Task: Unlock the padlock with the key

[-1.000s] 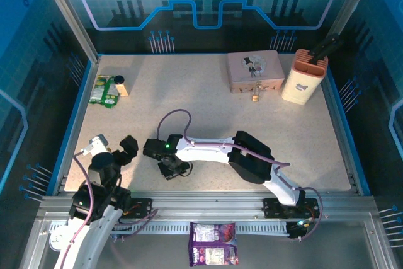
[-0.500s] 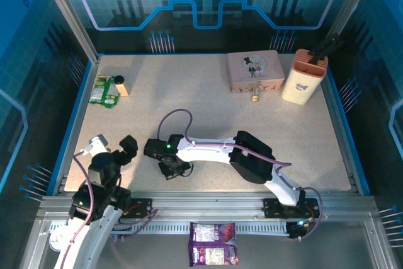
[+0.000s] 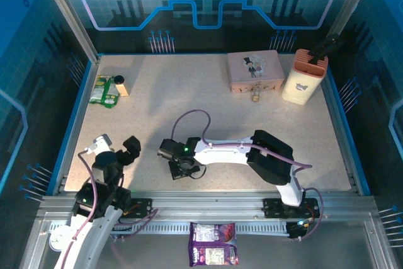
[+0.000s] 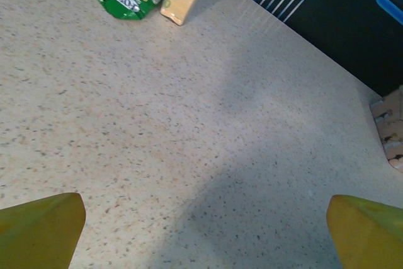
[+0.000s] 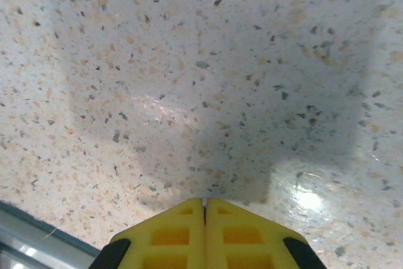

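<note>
we are seeing the right gripper (image 5: 204, 208) hovering low over the speckled table (image 3: 189, 105) near its 6 o'clock edge, its yellow fingers (image 5: 176, 234) pressed together. the left gripper (image 4: 204, 228) is hovering well above the table's 8 o'clock area with its fingers spread wide. the padlock (image 3: 256, 97) is hanging at the front of the pink tin (image 3: 255, 70), at about 1 o'clock from the right gripper and well apart from it, with bare tabletop lying between them. the key is too small for us to pick out. a cream holder (image 3: 304, 80) with dark handles sticking up is standing just beside the tin at its 3 o'clock. a green packet (image 3: 104, 91) and a small tan block (image 3: 121, 85) are lying together at the table's 10 o'clock. a purple packet (image 3: 213, 251) is resting beyond the near rail at 6 o'clock.
</note>
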{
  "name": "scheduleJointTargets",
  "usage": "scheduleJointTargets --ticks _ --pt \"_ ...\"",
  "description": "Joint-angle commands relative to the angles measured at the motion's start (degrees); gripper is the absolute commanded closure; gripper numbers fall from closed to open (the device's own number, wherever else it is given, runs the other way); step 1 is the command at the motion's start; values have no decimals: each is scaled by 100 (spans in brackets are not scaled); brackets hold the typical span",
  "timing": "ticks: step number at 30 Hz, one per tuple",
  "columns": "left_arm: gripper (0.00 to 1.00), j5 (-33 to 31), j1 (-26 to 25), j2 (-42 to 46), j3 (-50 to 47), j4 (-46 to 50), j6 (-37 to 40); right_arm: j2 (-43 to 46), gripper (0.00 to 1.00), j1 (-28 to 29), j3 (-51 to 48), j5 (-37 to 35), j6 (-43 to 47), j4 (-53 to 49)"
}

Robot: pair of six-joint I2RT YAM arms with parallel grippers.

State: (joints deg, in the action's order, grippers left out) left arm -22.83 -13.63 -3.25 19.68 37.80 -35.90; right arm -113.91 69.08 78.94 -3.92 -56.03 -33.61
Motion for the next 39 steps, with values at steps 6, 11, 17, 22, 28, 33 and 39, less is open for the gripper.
scheduleJointTargets --ticks 6,11,17,22,28,33,39 --pt "1 1655 -15 -1223 -19 -1339 218 1306 100 -551 -1439 75 -929 1676" --pt "2 2775 -17 -2306 35 -2189 -40 2050 100 -981 -2134 74 -1209 2313" --pt "8 3539 -159 -2991 121 -2977 -334 2943 100 -1652 -2990 171 -1577 2917" --pt "12 3528 -738 -3322 407 -3319 -303 3631 100 -2154 -3614 292 -1931 3433" --pt "20 3060 -1821 -4079 504 -4283 -170 4334 100 -2592 -4119 279 -2202 3834" --pt "23 2751 -2615 -4959 894 -4852 62 4654 100 -2676 -4343 298 -2312 4002" --pt "31 2571 -3040 -5767 1277 -5328 147 4742 100 -2672 -4557 337 -2464 4340"
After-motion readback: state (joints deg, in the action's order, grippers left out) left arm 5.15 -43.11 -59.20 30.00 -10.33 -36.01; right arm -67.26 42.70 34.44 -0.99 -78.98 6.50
